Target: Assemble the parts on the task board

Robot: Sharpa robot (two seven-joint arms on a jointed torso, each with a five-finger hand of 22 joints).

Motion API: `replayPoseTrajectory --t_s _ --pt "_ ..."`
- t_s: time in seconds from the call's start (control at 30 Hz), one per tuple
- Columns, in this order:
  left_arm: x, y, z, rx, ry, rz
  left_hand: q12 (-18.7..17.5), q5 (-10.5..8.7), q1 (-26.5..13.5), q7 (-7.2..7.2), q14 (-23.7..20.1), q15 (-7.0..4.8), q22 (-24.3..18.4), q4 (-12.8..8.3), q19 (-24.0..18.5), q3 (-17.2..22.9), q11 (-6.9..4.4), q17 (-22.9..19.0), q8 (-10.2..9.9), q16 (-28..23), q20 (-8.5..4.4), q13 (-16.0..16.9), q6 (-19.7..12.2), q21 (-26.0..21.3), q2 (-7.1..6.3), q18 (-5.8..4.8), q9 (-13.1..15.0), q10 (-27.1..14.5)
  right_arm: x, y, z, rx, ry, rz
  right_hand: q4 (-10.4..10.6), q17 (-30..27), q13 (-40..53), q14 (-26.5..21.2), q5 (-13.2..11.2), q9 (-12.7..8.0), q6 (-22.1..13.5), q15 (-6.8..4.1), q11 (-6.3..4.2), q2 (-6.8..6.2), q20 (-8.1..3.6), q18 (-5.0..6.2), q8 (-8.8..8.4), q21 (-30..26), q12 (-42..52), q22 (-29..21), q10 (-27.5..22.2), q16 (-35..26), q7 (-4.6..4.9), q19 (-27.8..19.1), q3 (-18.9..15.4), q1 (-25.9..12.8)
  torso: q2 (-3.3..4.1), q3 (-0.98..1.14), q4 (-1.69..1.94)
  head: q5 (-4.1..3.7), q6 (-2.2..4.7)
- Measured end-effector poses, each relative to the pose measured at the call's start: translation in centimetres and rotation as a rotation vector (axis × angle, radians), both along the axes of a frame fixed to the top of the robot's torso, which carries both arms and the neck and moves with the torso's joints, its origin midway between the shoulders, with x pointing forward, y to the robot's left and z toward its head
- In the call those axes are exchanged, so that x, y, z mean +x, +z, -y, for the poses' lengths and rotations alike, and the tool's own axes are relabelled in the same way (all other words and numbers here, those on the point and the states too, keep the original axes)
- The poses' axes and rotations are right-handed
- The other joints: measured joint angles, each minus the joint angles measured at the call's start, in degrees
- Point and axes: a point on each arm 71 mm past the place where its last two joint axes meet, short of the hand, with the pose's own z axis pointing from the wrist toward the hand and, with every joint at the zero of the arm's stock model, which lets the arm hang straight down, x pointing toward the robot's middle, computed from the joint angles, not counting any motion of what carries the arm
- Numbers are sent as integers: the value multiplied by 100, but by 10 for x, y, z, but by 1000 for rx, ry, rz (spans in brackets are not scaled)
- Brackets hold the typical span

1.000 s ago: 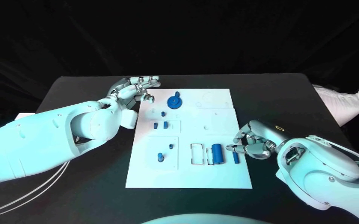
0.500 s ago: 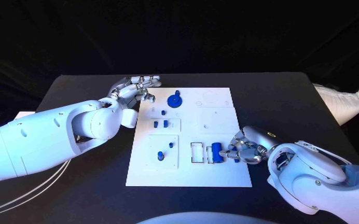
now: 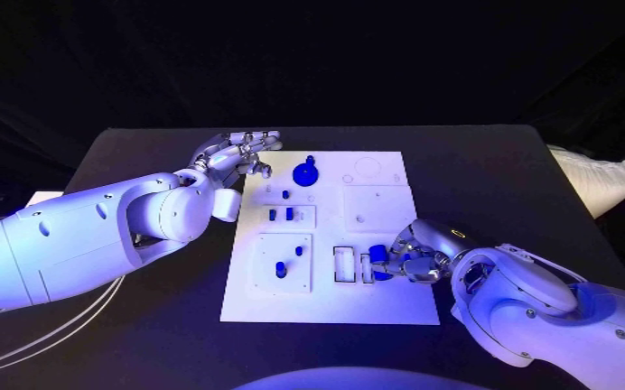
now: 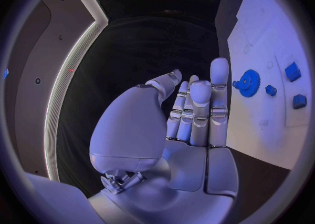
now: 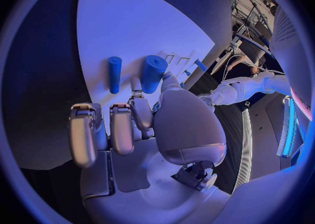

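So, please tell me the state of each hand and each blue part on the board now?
left hand: open, holding nothing, beside the task board.
right hand: fingers touching the thick blue cylinder.
thin blue rod: lying flat, free.
blue gear: flat on the board.

Head cam overhead; wrist cams close.

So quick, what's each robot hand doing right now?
Left hand: open, holding nothing, at the task board's far left corner.
Right hand: touching the thick blue cylinder; whether it grips it cannot be told.
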Motion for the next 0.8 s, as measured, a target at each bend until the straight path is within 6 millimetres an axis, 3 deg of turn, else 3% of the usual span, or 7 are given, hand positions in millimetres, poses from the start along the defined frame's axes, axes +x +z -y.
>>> replayPoseTrajectory --t_s 0.3,0.47,0.8 --pt "0 -1 0 0 0 -2 0 0 0 0 0 0 0 0 0 0 0 0 0 0 0 0 0 0 0 0 0 0 5 -1 -4 -8 9 5 -39 -1 124 0 119 197 12 0 -20 162 0 5 155 23 37 -1 20 32 -24 0 -38 278 -1 -1 -3 24 -17" --pt "0 -1 -1 1 0 -2 0 0 0 0 0 0 -10 0 0 0 20 -12 0 0 0 0 0 -27 0 0 0 -20 5 -1 -6 -11 19 6 -176 -1 203 -7 382 326 26 -32 -49 204 1 7 266 23 55 -1 50 32 -68 -1 20 638 -3 -2 -7 31 -23" --pt "0 -1 -1 0 -1 -4 20 0 0 0 0 0 -19 0 0 0 20 -15 0 0 0 0 0 -29 0 0 0 -20 5 -1 -5 8 6 4 -208 -1 233 -18 1038 506 15 -60 -80 78 -41 10 353 23 55 -1 81 32 -103 -1 -11 795 -6 -2 -12 33 -18"
